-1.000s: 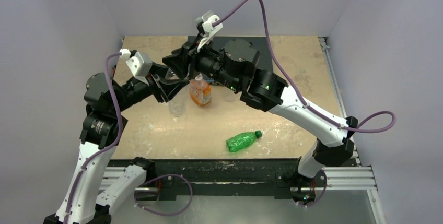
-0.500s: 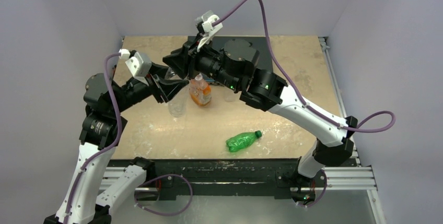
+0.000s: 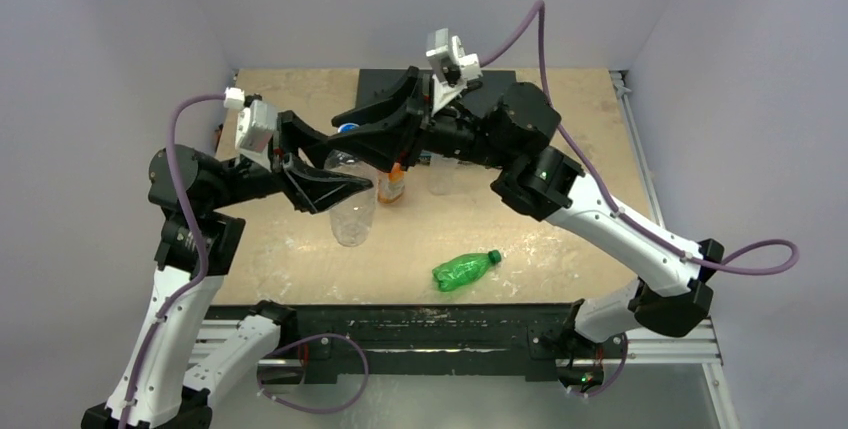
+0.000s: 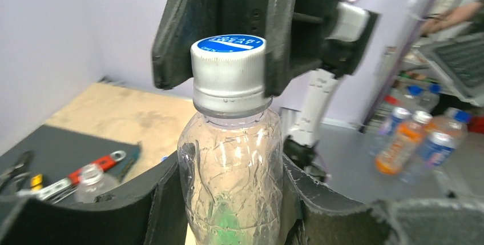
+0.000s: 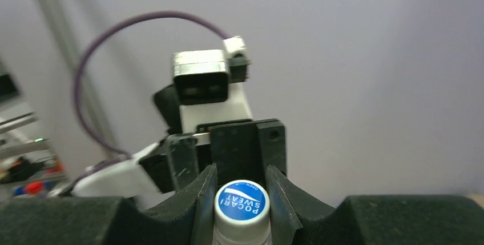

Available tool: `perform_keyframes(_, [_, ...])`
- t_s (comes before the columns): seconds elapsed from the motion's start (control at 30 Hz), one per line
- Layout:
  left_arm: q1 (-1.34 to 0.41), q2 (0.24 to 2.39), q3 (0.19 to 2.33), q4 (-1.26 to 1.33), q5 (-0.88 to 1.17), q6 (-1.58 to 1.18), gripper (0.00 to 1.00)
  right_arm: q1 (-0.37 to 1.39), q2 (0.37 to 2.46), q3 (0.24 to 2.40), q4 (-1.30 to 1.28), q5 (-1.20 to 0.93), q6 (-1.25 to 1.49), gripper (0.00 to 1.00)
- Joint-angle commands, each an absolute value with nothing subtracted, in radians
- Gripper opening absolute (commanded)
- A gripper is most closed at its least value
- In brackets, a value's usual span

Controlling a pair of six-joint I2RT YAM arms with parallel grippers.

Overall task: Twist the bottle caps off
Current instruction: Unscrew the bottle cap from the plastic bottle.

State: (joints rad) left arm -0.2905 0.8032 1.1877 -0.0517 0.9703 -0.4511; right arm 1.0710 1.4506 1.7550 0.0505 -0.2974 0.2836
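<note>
A clear crinkled bottle [image 3: 353, 219] [image 4: 231, 165] stands upright in my left gripper [image 3: 350, 197] [image 4: 228, 211], which is shut on its body. Its white cap [image 4: 228, 71] [image 5: 241, 205] has a blue printed top and sits on the bottle's neck. My right gripper [image 3: 350, 135] [image 5: 241, 196] is shut on that cap, one finger pressing each side. The squat orange-label bottle [image 3: 392, 187] stands just behind. A green bottle [image 3: 463, 269] with its green cap lies on its side near the front. Another clear bottle [image 3: 440, 181] [image 4: 91, 177] stands open-necked behind the right arm.
A black mat [image 3: 490, 89] lies at the back of the wooden table [image 3: 560, 239], with metal tools [image 4: 85, 171] on it. The two arms cross closely over the table's middle. Grey walls close in the left, back and right sides.
The right gripper's jaws have shut on the cap. Both arms have shifted: the left gripper carried the clear bottle up and nearer, and the right wrist swung right.
</note>
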Motion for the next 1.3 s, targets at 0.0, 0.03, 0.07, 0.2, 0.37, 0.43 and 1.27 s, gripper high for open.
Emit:
perform_keyframes(0.0, [-0.288,0.829,1.251,0.159,1.132,-0.701,0.07,0.966,1.377,1.678,0.439,-0.862,0.512,0.00])
perform_keyframes(0.03, [-0.288,0.831,1.258,0.167,1.154,-0.709,0.06,0.950,1.384,1.676,0.491,-0.952,0.561,0.00])
perform_keyframes(0.07, [-0.288,0.833,1.264,0.170,1.172,-0.711,0.06,0.942,1.391,1.682,0.544,-1.004,0.604,0.00])
perform_keyframes(0.2, [-0.288,0.835,1.275,0.169,1.196,-0.716,0.06,0.939,1.416,1.717,0.525,-1.097,0.621,0.00])
perform_keyframes(0.37, [-0.288,0.835,1.273,0.181,1.204,-0.721,0.06,0.932,1.429,1.717,0.490,-1.118,0.596,0.00])
perform_keyframes(0.43, [-0.288,0.834,1.273,0.182,1.204,-0.714,0.06,0.921,1.434,1.717,0.455,-1.090,0.577,0.00])
perform_keyframes(1.27, [-0.288,0.801,1.265,-0.283,0.582,-0.013,0.06,1.160,1.668,2.203,-0.365,0.235,0.207,0.55])
